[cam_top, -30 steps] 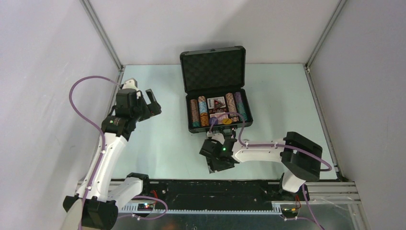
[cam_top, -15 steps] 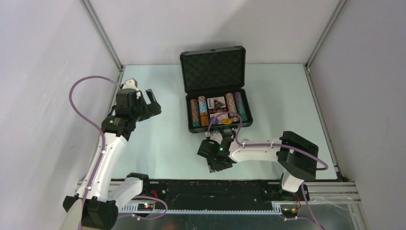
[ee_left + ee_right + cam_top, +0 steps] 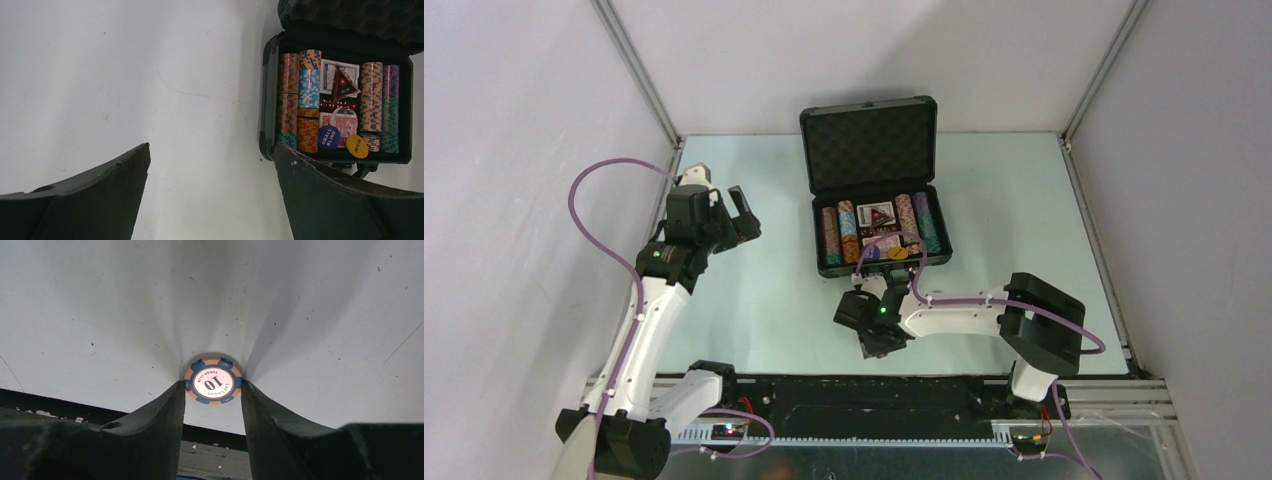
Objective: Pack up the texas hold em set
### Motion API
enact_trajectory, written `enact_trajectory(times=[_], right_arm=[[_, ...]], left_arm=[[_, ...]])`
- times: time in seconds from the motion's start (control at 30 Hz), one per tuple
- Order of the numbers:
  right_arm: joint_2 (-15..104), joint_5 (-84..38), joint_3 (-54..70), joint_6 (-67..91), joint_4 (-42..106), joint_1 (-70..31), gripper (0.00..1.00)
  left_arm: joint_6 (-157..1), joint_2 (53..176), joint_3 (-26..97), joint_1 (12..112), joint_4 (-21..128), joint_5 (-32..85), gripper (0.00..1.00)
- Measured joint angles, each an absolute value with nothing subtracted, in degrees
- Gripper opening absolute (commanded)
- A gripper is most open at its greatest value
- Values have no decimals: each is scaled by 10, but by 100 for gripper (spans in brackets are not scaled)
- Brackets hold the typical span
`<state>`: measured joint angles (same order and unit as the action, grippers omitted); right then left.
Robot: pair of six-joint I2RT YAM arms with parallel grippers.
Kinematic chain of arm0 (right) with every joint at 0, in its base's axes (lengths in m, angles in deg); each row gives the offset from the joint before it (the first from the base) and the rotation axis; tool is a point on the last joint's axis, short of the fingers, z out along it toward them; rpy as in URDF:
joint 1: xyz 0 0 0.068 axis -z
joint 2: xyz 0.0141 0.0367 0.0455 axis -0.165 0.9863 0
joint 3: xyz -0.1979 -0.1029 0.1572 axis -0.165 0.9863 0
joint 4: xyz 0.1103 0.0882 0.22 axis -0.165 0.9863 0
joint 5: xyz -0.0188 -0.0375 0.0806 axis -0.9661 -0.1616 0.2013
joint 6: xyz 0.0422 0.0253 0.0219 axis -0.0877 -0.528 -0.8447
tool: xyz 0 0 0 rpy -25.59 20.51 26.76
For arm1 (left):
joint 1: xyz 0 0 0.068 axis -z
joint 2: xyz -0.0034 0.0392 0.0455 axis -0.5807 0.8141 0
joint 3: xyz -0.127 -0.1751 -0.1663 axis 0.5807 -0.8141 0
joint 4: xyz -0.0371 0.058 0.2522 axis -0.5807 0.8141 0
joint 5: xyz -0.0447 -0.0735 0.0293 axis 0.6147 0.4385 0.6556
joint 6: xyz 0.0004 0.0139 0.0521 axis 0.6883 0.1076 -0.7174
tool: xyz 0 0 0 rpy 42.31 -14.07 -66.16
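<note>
The right gripper (image 3: 213, 392) pinches a lone "10" chip (image 3: 213, 380) lying flat on the surface (image 3: 100, 300), near the front of the case (image 3: 869, 145); the case stands open, stacks (image 3: 289, 100), cards (image 3: 334, 75) and discs (image 3: 329, 138) inside; the left gripper (image 3: 211, 150) hangs spread wide, empty, to its left.

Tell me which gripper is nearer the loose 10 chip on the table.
Right. The right gripper has its fingers against both sides of the 10 chip. The left gripper hangs open well away, left of the case.
</note>
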<state>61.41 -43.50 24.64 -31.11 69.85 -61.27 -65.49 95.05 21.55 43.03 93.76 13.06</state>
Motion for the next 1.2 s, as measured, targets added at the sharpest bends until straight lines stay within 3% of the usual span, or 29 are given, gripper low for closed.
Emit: enact_trajectory(times=[0.67,1.2], right_arm=[[614,-437,246,-309,698,-599,44],[584,-492,246,-266,728,-502,44]], left_arm=[[-655,950,216,430,938,131,98],[-655,950,216,430,938,131,98]])
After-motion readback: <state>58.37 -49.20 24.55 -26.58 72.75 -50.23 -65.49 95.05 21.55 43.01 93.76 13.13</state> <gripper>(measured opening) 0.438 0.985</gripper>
